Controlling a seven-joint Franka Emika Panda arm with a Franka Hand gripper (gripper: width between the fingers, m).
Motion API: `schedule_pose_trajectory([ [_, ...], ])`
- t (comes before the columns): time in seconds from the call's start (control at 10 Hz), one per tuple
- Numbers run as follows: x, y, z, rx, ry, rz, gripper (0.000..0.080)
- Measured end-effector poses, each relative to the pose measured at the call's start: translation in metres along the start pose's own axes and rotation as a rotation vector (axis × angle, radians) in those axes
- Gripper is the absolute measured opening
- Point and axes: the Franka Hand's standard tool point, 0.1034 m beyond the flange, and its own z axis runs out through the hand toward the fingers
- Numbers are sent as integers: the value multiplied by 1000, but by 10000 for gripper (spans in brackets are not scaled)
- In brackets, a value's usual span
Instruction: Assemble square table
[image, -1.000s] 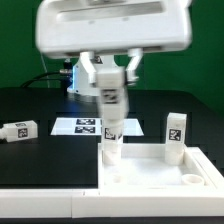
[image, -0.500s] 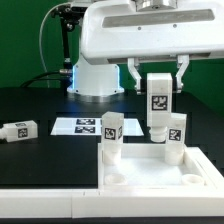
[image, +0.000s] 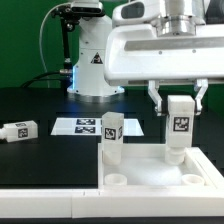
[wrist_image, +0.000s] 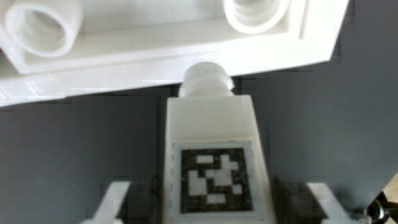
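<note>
Whereas a second ago the two-finger gripper (image: 180, 108) hung over the far-left corner of the white plastic square top (image: 150, 178) with its raised rim, it has since carried a short white plastic leg with a black-and-white square tag, the held leg (image: 181, 122), across to the exterior view's right. It now hangs by the top's near-right corner. I judge the carry finished for this leg, with lining up on the round corner socket and lowering still to do.

The jaws pinch the held leg (wrist_image: 214, 150) by its upper part, one finger on each side, as the wrist view of the gripper (wrist_image: 217, 200) also shows. Its long axis is vertical, its tagged face turned toward the exterior camera and its lower end pointing down at that corner. The end does not touch the socket yet. Another leg stands at the far-right corner, now mostly hidden behind the held one.

A standing leg (image: 112, 138) is upright at the far-left corner. A lying leg (image: 20, 130) rests on its side on the black table (image: 40, 155), well to the left.
</note>
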Motion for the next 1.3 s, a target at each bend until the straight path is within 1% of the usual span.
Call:
schedule_pose_trajectory([
  [0.3,-1,-1,1,0,-1,-2,284],
  [0.4,-8,-10,4,5,-10,1,284],
  [0.5,-13,-17,7,6,-16,-14,284],
  [0.6,-16,-15,10,3,-21,-16,284],
  [0.7,-20,-17,13,2,-26,-17,284],
  [0.8,-26,-23,16,4,-35,-26,284],
  [1.0,-33,-25,21,2,-45,-34,284],
  [1.1,-36,-27,23,2,-47,-39,284],
  [1.3,-35,-28,24,2,-45,-43,284],
])
